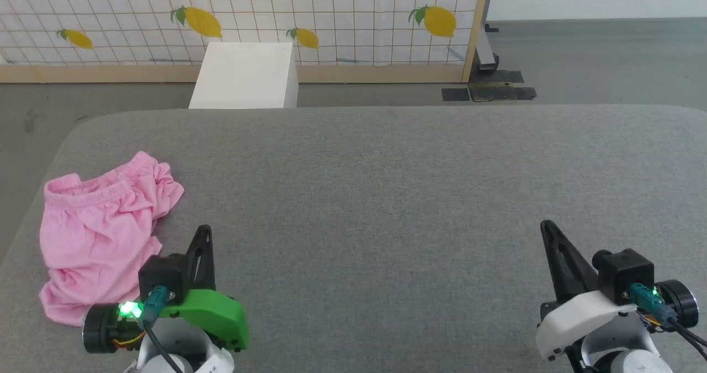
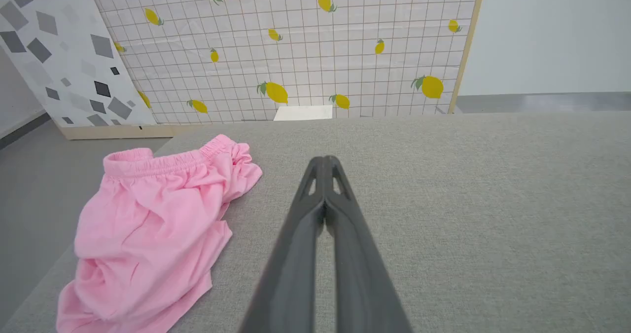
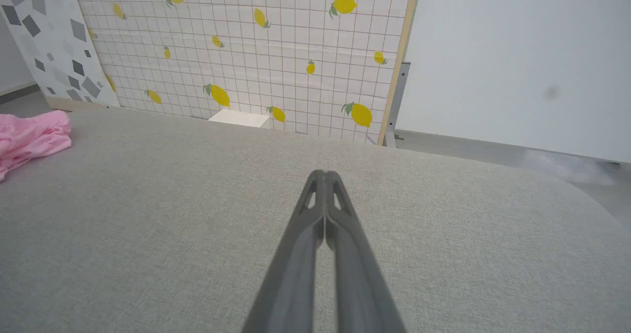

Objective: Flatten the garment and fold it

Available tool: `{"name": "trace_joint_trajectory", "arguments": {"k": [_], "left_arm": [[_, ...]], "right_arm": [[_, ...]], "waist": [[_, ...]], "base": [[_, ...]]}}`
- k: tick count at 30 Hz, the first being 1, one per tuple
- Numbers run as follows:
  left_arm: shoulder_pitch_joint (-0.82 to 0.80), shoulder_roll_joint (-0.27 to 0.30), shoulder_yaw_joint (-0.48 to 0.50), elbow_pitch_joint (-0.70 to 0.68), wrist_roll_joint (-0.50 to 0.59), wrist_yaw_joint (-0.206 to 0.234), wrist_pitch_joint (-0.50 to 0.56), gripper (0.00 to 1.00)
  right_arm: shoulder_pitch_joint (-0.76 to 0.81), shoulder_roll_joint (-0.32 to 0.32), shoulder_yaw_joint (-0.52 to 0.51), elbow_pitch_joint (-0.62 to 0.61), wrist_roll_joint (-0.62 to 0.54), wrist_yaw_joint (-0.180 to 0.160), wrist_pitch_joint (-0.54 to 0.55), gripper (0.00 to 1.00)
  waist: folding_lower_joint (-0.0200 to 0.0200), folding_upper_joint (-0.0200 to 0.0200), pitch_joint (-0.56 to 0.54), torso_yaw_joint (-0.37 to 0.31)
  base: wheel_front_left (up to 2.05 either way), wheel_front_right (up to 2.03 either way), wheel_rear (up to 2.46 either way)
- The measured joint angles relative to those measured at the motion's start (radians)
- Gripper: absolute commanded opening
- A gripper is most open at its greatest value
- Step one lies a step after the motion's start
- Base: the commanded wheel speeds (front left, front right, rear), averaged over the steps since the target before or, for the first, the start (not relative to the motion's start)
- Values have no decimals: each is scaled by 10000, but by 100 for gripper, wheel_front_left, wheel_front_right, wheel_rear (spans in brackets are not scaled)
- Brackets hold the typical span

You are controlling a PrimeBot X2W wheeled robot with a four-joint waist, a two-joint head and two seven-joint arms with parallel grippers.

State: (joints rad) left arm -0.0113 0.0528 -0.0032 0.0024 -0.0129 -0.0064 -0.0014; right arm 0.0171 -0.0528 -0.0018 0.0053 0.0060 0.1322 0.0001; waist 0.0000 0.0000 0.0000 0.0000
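Jaws pressed together, empty, on left gripper (image 1: pixel 204 231) and right gripper (image 1: pixel 547 227); crumpled light-pink cloth shorts (image 1: pixel 94 240), left on grey fabric tabletop (image 1: pixel 386 196), probably spread best by pinching the gathered waistband (image 1: pixel 102 189) corners.

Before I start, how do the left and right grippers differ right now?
The left gripper has a green housing; the right gripper has a white one. The left gripper sits close beside the garment, its tip clear of the cloth; the right gripper is far from it, over the bare grey surface. Both have their jaws shut and empty, pointing away from the robot.
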Motion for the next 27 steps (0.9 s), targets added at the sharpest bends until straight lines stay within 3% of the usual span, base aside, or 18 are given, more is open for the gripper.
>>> {"name": "trace_joint_trajectory", "arguments": {"k": [27], "left_arm": [[0,0,0,0,0,0,0,0]], "right_arm": [[0,0,0,0,0,0,0,0]], "waist": [[0,0,0,0]], "base": [[0,0,0]]}}
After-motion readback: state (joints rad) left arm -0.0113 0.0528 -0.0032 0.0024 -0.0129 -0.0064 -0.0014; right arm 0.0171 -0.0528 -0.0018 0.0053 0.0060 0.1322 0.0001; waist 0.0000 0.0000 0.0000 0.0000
